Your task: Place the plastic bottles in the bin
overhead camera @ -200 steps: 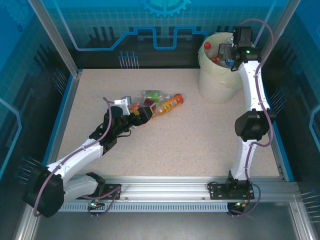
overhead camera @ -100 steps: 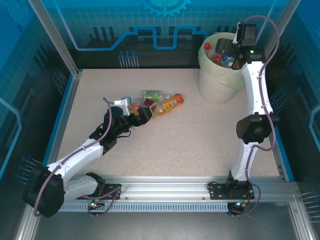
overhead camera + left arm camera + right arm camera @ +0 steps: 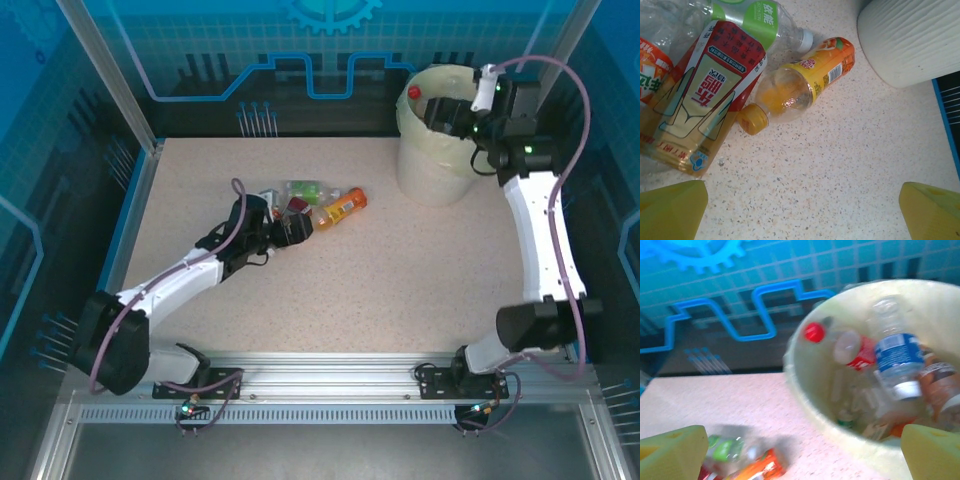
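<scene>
speckled table (image 3: 840,175) | round bag-lined bin (image 3: 796,367) — clear cylindrical bottles (image 3: 895,355) inside

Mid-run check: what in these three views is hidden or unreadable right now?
1. Top external: the left gripper covers part of the bottle pile, so the bottles there cannot be counted.
2. Top external: the right gripper hides much of the bin's inside.
3. Left wrist: a bottle at the left edge is cut off by the frame.
4. Right wrist: motion blur smears the binned bottles; labels unreadable.
</scene>
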Controlling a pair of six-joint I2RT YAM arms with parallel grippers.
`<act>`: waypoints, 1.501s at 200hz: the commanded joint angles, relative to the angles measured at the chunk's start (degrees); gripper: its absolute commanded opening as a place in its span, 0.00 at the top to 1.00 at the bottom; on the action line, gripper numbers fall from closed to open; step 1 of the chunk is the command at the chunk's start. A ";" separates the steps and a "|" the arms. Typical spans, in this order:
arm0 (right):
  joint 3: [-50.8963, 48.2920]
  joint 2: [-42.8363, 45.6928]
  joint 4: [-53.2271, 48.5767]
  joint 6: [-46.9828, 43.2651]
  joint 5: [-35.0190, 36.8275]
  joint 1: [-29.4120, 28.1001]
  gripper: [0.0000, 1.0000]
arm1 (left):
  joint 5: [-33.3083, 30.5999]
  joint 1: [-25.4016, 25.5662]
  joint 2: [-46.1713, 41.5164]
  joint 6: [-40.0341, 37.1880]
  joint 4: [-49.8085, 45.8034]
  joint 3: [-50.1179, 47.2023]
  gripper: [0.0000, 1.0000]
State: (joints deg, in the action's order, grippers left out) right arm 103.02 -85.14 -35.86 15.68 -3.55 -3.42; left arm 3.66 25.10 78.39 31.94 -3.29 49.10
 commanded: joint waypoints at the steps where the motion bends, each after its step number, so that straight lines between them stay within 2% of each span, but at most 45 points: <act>1: -8.42 6.21 6.85 0.92 -5.03 -3.06 0.00 | 0.15 2.28 4.35 -7.33 -5.96 6.07 0.01; 42: -25.57 17.80 15.39 8.03 -5.32 -4.91 0.00 | -4.20 5.87 15.39 -16.39 -11.26 17.85 0.04; 69: -33.48 24.33 18.08 11.30 1.95 -4.93 0.00 | -5.92 6.68 24.04 -21.90 -16.63 27.44 0.06; 86: -35.70 27.30 18.04 10.71 2.61 -4.58 0.00 | -7.49 6.80 29.35 -24.97 -19.73 33.31 0.08; 121: -39.56 30.32 16.80 10.41 -0.49 -4.31 0.00 | -10.01 6.79 37.95 -29.09 -26.06 42.96 0.11; 178: -39.94 33.16 10.95 7.48 1.95 -4.31 0.00 | -10.34 9.14 46.86 -32.59 -30.59 49.55 0.13; 212: -40.05 33.85 10.20 7.17 2.16 -4.31 0.00 | -11.39 10.29 48.34 -31.50 -30.72 49.57 0.15; 300: -42.28 32.81 11.69 9.85 -0.54 -4.32 0.00 | -14.20 10.40 51.28 -22.00 -26.92 49.19 0.32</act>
State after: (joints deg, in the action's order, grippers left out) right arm 61.91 -52.14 -24.80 24.25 -2.28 -7.84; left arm -8.75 35.68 128.09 6.15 -31.57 97.03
